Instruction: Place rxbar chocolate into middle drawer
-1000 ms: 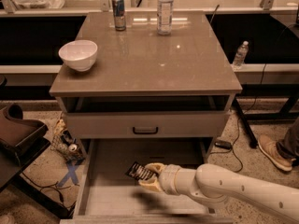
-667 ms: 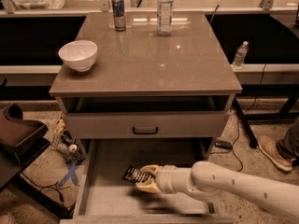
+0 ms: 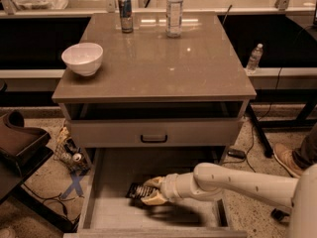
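Observation:
The rxbar chocolate (image 3: pixel 134 190), a flat dark bar with pale lettering, is low over the floor of the open middle drawer (image 3: pixel 119 214), left of centre. My gripper (image 3: pixel 150 191) reaches in from the right on a pale arm. Its tan fingers (image 3: pixel 154 182) are closed on the bar's right end. The bar's right part is hidden by the fingers. I cannot tell whether the bar touches the drawer floor.
Above the open drawer is a closed drawer front with a dark bar handle (image 3: pixel 154 138). On the cabinet top stand a white bowl (image 3: pixel 82 58), a drink can (image 3: pixel 125 14) and a water bottle (image 3: pixel 174 10). A dark seat (image 3: pixel 20 143) is at left, a shoe (image 3: pixel 287 160) at right.
My gripper has moved down and slightly left, carrying the bar with it inside the drawer. Nothing on the cabinet top has moved.

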Robot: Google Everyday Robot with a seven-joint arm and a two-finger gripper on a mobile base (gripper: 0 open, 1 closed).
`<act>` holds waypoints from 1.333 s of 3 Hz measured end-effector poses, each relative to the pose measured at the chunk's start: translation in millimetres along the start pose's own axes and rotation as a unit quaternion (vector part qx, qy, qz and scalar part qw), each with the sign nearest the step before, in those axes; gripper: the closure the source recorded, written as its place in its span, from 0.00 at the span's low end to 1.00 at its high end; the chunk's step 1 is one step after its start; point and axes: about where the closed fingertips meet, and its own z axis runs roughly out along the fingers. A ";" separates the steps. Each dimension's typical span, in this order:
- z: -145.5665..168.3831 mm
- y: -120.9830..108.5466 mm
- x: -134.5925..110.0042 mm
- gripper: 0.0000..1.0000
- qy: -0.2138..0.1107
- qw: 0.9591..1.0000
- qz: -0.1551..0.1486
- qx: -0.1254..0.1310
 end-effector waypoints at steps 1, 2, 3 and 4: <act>4.6 0.9 1.1 0.87 0.002 1.000 -0.002 -0.009; 6.3 2.0 0.4 0.63 0.002 1.000 -0.002 -0.011; 7.8 3.0 -0.2 0.39 0.001 1.000 -0.002 -0.013; 9.1 4.0 -0.7 0.17 0.001 1.000 -0.003 -0.014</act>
